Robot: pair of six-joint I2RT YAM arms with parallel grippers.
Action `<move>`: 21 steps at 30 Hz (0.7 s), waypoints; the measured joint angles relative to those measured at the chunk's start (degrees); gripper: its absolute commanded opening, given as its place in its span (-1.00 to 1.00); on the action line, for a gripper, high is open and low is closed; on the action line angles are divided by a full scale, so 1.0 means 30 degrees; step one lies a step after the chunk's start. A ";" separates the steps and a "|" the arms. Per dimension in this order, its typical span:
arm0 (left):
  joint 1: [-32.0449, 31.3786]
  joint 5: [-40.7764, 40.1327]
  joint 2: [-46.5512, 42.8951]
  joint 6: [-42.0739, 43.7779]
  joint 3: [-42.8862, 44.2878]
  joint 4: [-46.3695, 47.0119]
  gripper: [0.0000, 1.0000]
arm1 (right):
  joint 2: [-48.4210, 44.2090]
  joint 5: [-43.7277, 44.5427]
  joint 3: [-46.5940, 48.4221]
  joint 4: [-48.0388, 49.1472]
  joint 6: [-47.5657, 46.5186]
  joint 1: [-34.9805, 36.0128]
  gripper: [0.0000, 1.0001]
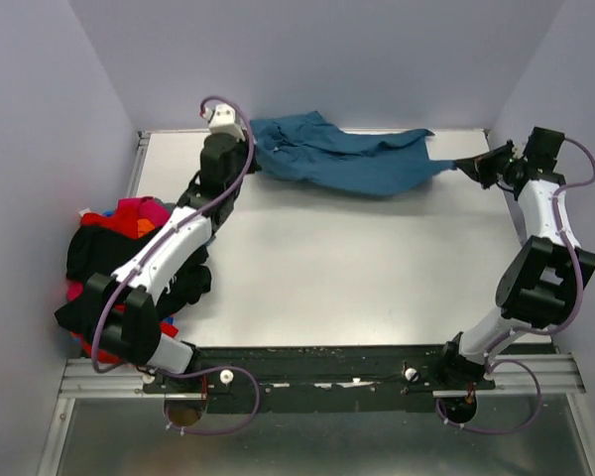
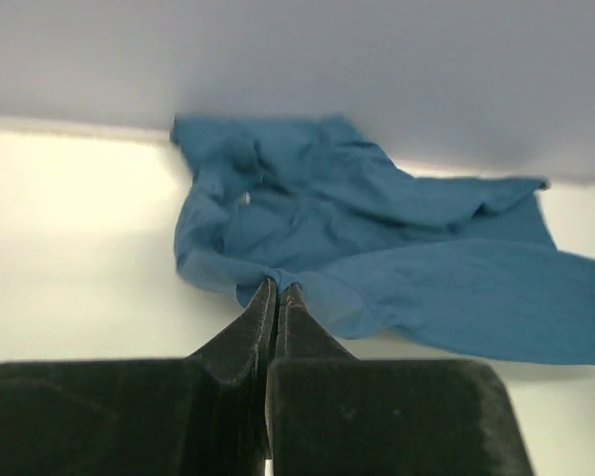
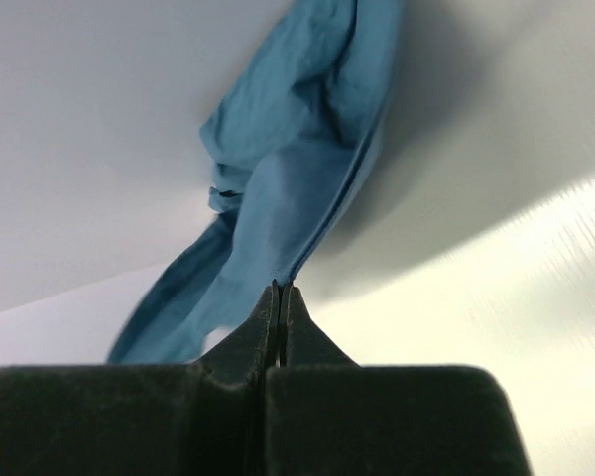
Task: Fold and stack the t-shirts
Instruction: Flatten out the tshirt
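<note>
Top external view: the teal-blue t-shirt point(image 1: 342, 159) lies crumpled along the far edge of the tabletop point(image 1: 357, 278), its long axis running left to right between the two arms. The left end effector point(image 1: 252, 157) is closed on the shirt's left edge, and the right end effector point(image 1: 464, 166) is closed on its right tip. Neither arm is nearer, since each holds one end. Probable next step: draw the cloth taut and flat. The other t-shirts point(image 1: 119, 248) sit piled at the left edge

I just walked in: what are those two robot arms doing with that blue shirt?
The left gripper and the right gripper each pinch one end of the blue shirt at the far side of the table. It is crumpled, not folded yet. A heap of other shirts sits at the left edge.
</note>
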 measured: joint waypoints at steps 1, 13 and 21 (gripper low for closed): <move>-0.0328 -0.0284 -0.0736 -0.0168 -0.1450 -0.0124 -1.00 | -0.0663 0.0131 -0.1064 0.0087 -0.0015 -0.0036 -0.99; -0.2543 -0.3818 -1.2349 -0.4269 -0.9231 -0.4007 -1.00 | -0.9581 0.5829 -1.1118 -0.0962 -0.0248 -0.0532 -0.99; -0.2849 -0.3891 -1.6881 -0.7337 -1.4047 -0.8888 -1.00 | -1.3661 0.8633 -1.4229 -0.3854 -0.1078 -0.0532 -0.99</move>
